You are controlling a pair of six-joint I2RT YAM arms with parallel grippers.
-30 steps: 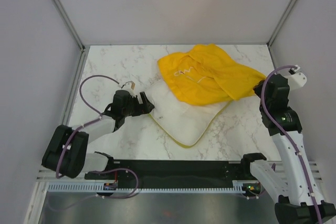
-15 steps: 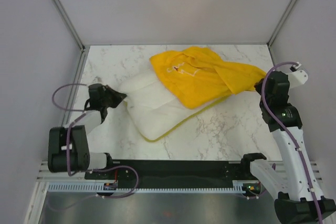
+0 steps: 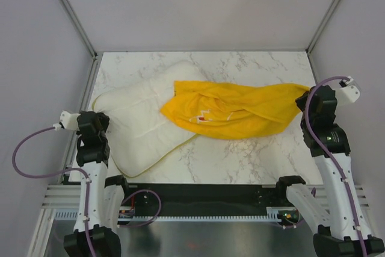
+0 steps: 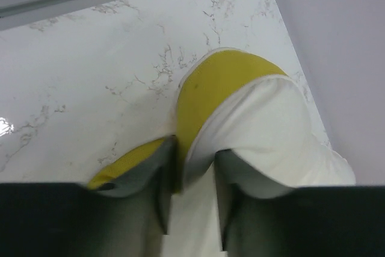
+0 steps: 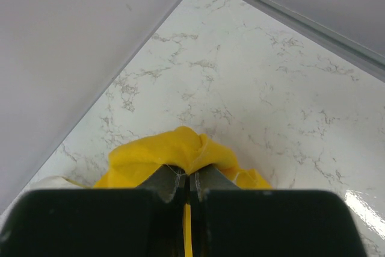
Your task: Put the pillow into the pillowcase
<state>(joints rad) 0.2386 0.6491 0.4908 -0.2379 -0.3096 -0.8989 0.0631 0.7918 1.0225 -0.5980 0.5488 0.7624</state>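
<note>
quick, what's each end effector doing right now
left end effector: closed on the pillow edge
right end effector: closed on the pillowcase

Your two arms stand wide apart, each with its jaws closed on cloth.
Your left arm [image 3: 89, 167] rises steeply from its base at the near-left corner. Its left gripper [image 4: 191, 200] sits at the left edge of the worktop [image 3: 240, 154], the jaws a narrow gap apart and clamped on the corner seam of the pillow [image 4: 264, 124]. Your right arm [image 3: 332, 167] leans up and away from its base, wrist at the right edge. The right gripper [image 5: 187, 186] has its jaws pressed together on a bunched fold of the pillowcase [image 5: 174, 148].
</note>
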